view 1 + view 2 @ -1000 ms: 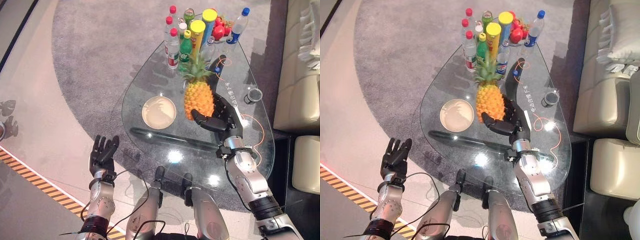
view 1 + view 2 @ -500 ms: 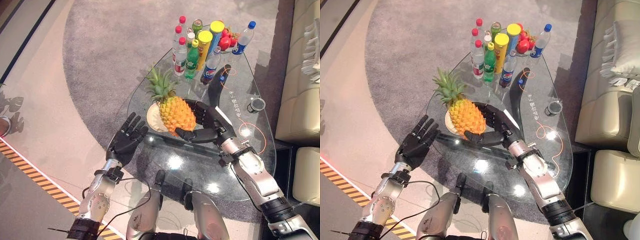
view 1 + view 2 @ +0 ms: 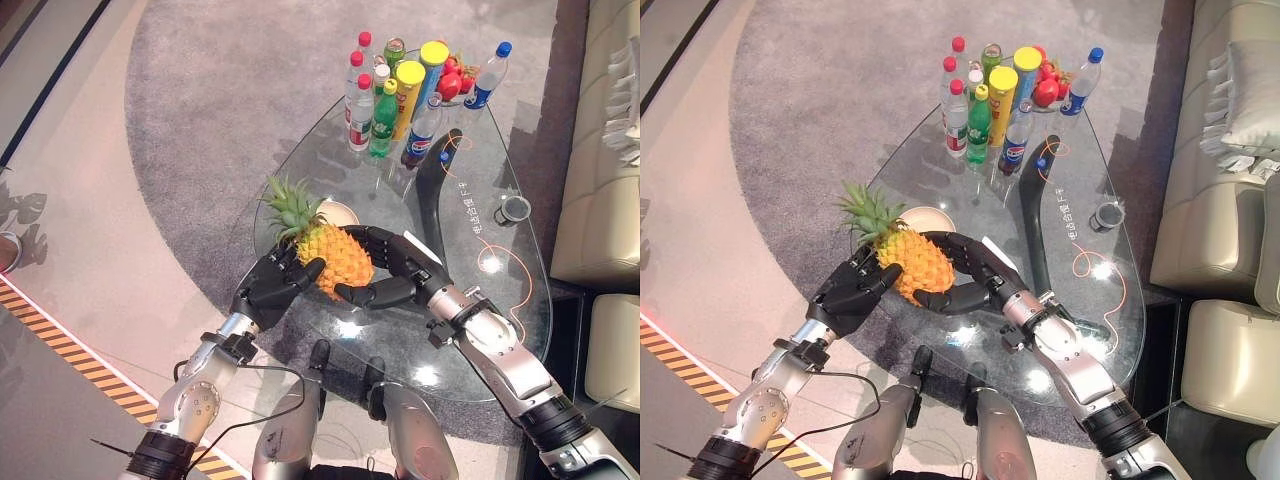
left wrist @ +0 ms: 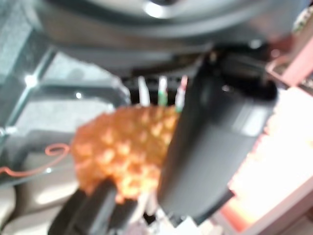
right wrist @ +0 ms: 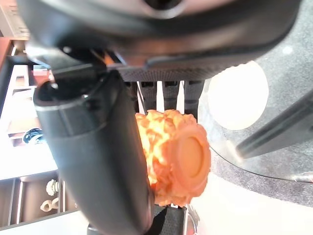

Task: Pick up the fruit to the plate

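Note:
A pineapple [image 3: 335,262] with a green crown hangs tilted above the near left rim of the glass table [image 3: 480,330]. My right hand [image 3: 408,272] is shut on its body from the right, thumb on the near side; the right wrist view shows the pineapple's [image 5: 171,156] base between thumb and fingers. My left hand [image 3: 272,287] is open, its fingers laid against the fruit's left side near the crown. The left wrist view shows the pineapple [image 4: 122,147] past the thumb. The cream plate [image 3: 340,213] lies on the glass just behind the fruit, partly hidden by it.
Several bottles [image 3: 380,95], yellow-lidded cans [image 3: 410,85] and red fruit [image 3: 450,80] crowd the table's far end. A small dark cup [image 3: 515,208] stands at the right rim. A beige sofa [image 3: 600,180] runs along the right. Grey carpet lies to the left.
My right hand has carried the pineapple nearer and to the left, off the plate area. My left hand has come up and now touches the fruit.

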